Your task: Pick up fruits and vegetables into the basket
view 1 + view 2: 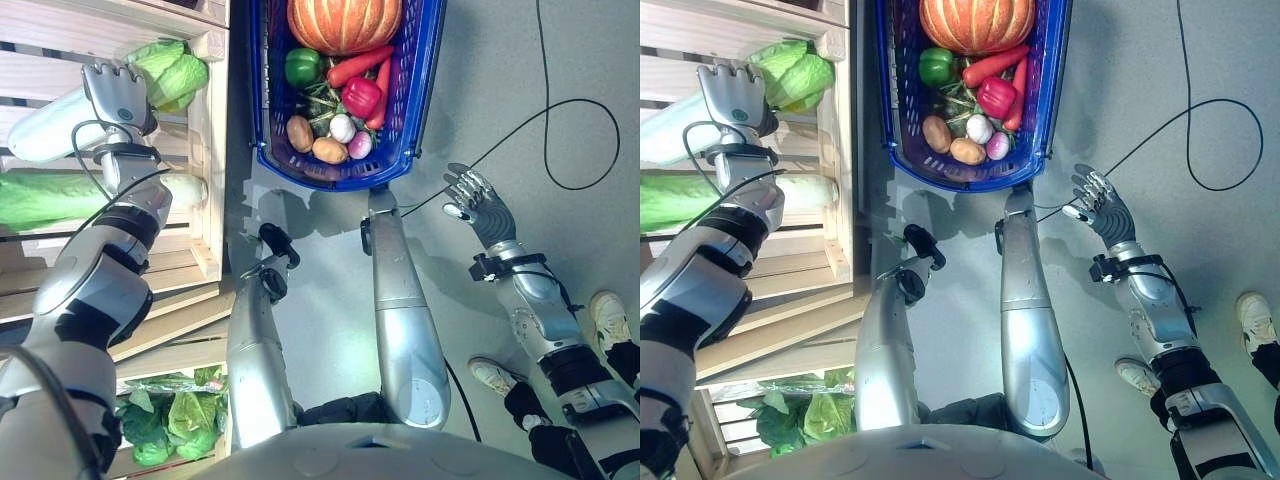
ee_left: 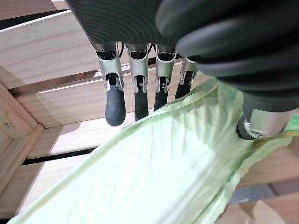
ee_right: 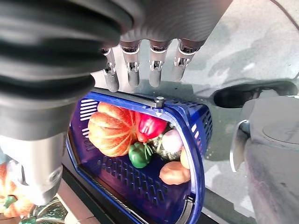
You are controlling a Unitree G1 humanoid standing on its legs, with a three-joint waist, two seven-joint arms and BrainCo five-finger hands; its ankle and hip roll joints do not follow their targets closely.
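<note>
Produce already fills much of the blue basket [image 1: 420,110]: an orange pumpkin [image 1: 344,22] at its far end, then a green pepper [image 1: 302,66], a red pepper [image 1: 361,97], two carrots [image 1: 360,66], two potatoes [image 1: 314,140] and a pair of small pale bulbs at the near end. So a good part of the job looks done. What is left, as far as I can see, sits in the wooden crate shelf [image 1: 205,190] just beside the basket: a long pale green cabbage [image 1: 172,72] at the shelf's far end, another long one [image 1: 60,195] with a white stalk below that, and some darker greens [image 1: 175,420] on a lower level.

Over the shelf, the left hand [image 1: 118,95] is closing on the pale green cabbage, fingers [image 2: 115,105] on one side and thumb on the other. In its wrist view a ribbed pale green leaf [image 2: 163,172] lies right under the fingertips, very near them, and the thumb sits against the leaf's edge; the fingers are closing round its other side.

On the basket's other side, the right hand [image 1: 478,205] hangs above bare floor, fingers relaxed and spread, empty, near the basket's near corner.
</note>
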